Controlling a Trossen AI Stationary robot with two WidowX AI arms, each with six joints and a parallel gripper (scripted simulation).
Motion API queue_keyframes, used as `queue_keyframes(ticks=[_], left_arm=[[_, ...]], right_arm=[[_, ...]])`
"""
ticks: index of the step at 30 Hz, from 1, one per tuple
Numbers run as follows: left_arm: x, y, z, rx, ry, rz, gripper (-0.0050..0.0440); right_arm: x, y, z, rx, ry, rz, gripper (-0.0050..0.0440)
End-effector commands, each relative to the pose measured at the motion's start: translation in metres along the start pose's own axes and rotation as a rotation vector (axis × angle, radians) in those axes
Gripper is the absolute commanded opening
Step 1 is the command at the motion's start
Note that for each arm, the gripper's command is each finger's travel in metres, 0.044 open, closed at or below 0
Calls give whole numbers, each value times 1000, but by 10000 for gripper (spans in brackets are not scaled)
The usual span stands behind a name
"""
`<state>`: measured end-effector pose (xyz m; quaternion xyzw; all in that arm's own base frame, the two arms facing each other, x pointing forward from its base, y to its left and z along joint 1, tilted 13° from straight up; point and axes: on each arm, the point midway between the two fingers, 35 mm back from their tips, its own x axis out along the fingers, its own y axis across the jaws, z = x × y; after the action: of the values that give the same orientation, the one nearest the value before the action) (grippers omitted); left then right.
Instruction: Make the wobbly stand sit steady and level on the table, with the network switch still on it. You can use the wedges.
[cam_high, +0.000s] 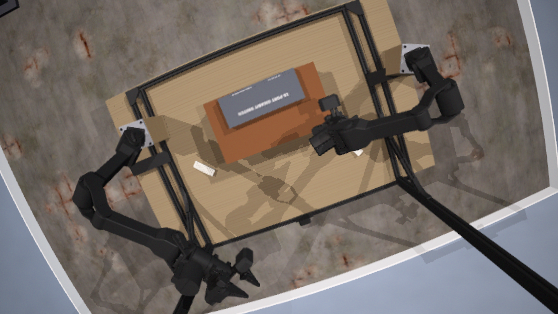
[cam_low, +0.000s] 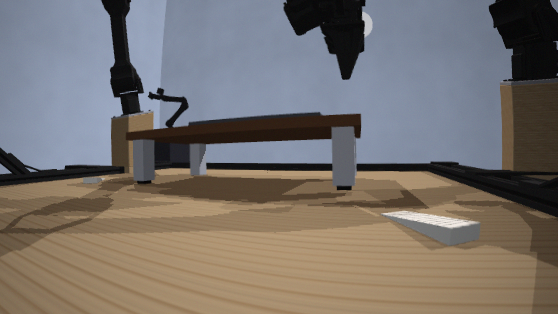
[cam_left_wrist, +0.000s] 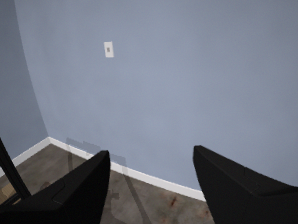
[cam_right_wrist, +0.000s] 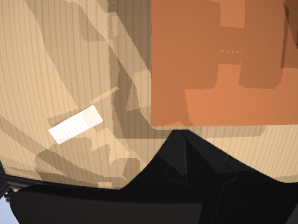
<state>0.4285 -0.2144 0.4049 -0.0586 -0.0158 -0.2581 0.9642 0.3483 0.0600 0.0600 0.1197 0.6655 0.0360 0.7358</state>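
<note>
One stand (cam_high: 250, 142) (cam_low: 240, 132) (cam_right_wrist: 200, 107): lower than closed right gripper (cam_high: 322, 144) (cam_low: 346, 77) (cam_right_wrist: 179, 137), well apart from open left gripper (cam_high: 253, 291) (cam_left_wrist: 151, 155).

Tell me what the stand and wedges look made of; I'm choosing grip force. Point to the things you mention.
The stand's top (cam_high: 260, 142) (cam_low: 280, 131) (cam_right_wrist: 200, 107) looks like matte painted board: flat orange-brown, no grain. Its legs (cam_low: 343, 155) seem smooth grey plastic or painted metal. The wedges (cam_high: 204, 168) (cam_low: 435, 224) (cam_right_wrist: 76, 124) suggest white plastic or rubber, with ridged faces.

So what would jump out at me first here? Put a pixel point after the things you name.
Probably the orange-brown stand (cam_high: 270, 137) (cam_low: 250, 132) (cam_right_wrist: 200, 107) mid-table, with a grey network switch (cam_high: 261, 99) (cam_low: 255, 118) on top. Then the two black arms at opposite ends, one hand (cam_high: 320, 146) (cam_low: 346, 77) (cam_right_wrist: 181, 131) above the stand's edge, the other (cam_high: 254, 291) (cam_left_wrist: 151, 150) out past the table's edge.
</note>
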Motion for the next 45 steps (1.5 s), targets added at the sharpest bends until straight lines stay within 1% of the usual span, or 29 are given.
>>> queue_keyframes(ticks=[1,4,10,16,21,27,33,38,44,45], left_arm=[[-11,-6,60,22,-150,-9,237],[-23,-11,98,36,-255,-14,237],[-23,-11,98,36,-255,-14,237],[-56,-20,167,60,-452,-24,237],[-91,-28,223,80,-622,-29,237],[-91,-28,223,80,-622,-29,237],[-143,-37,280,99,-816,-35,237],[-192,-44,322,115,-981,-36,237],[-192,-44,322,115,-981,-36,237],[-204,-46,328,116,-1012,-39,237]], right_arm=[[0,0,0,0,0,0,0],[0,0,0,0,0,0,0],[0,0,0,0,0,0,0],[0,0,0,0,0,0,0],[0,0,0,0,0,0,0],[0,0,0,0,0,0,0],[0,0,0,0,0,0,0],[0,0,0,0,0,0,0],[0,0,0,0,0,0,0],[0,0,0,0,0,0,0]])
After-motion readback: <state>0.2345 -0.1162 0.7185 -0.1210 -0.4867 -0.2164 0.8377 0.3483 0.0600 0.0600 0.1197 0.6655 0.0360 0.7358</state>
